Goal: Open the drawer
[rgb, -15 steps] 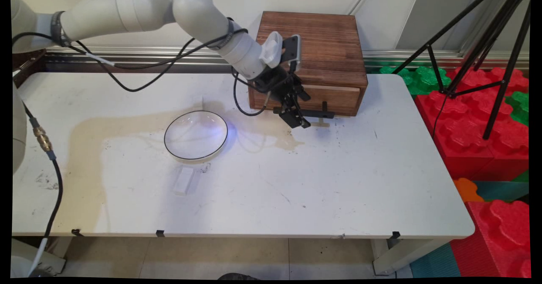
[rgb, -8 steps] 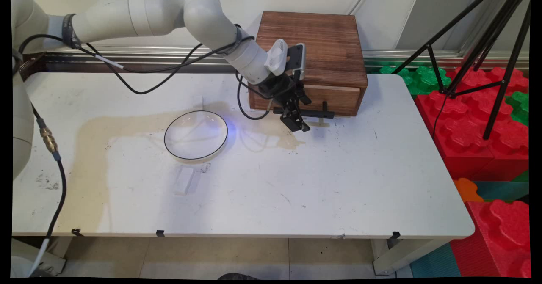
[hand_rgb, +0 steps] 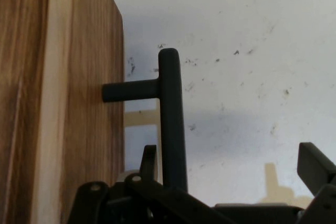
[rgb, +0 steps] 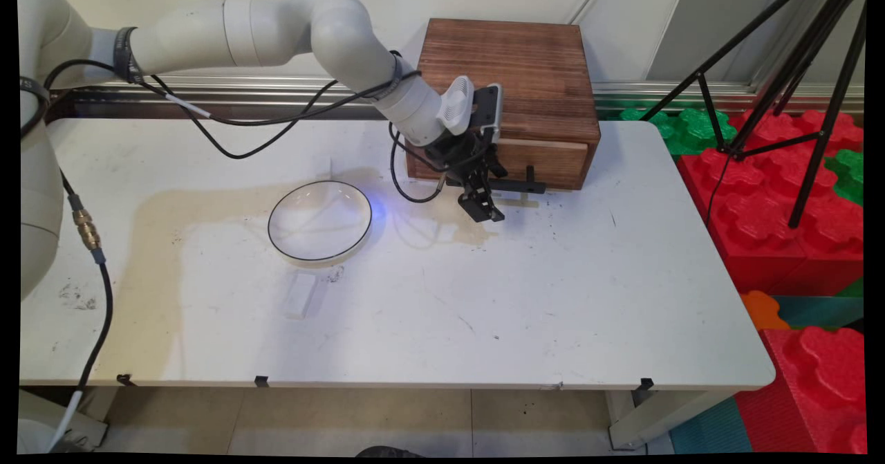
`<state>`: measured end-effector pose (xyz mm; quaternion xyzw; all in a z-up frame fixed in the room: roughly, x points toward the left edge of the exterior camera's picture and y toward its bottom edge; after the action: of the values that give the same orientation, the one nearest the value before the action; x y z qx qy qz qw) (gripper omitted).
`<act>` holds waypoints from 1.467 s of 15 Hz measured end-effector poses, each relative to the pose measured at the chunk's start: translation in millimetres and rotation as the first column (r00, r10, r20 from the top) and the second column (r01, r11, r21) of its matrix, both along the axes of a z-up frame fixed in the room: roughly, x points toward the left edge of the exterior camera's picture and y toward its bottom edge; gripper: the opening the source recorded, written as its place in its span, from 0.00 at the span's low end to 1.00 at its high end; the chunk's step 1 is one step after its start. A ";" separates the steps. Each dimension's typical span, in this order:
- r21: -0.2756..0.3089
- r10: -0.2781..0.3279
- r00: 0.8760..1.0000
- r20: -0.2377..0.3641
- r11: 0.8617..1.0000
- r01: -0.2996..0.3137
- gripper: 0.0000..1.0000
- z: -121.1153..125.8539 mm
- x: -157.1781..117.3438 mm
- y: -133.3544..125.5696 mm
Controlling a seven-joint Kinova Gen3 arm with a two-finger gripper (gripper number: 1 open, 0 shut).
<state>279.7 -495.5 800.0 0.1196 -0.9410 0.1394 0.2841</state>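
A brown wooden box [rgb: 511,77] stands at the table's back, with a drawer [rgb: 553,161] low in its front. A black T-shaped handle [rgb: 518,186] sticks out of the drawer. My black gripper [rgb: 482,209] hangs at the left end of that handle, pointing down at the table. In the hand view the handle bar [hand_rgb: 170,119] runs upright beside the wooden drawer front [hand_rgb: 79,103]. It lies between my fingers, close to the left one [hand_rgb: 149,160], and the right finger [hand_rgb: 315,165] stands far off. The gripper [hand_rgb: 231,169] is open.
A clear round dish with a dark rim [rgb: 271,227] lies left of the gripper on the white table [rgb: 518,312], with a small white block [rgb: 300,294] in front of it. Red and green foam blocks [rgb: 795,194] and a black tripod [rgb: 795,70] stand off the right edge.
The wrist has moved right and down toward the drawer front. The fingers have swung lower, to the left end of the handle.
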 end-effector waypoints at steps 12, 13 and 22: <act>0.006 -0.006 1.000 0.011 1.000 0.006 1.00 -11.8 -7.5 10.7; 0.006 -0.008 1.000 0.010 1.000 0.008 1.00 -11.8 -8.7 12.8; 0.017 -0.012 1.000 -0.011 1.000 0.012 1.00 -10.6 -20.1 34.9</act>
<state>259.5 -460.6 789.4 0.1172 -0.9414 0.1291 0.2889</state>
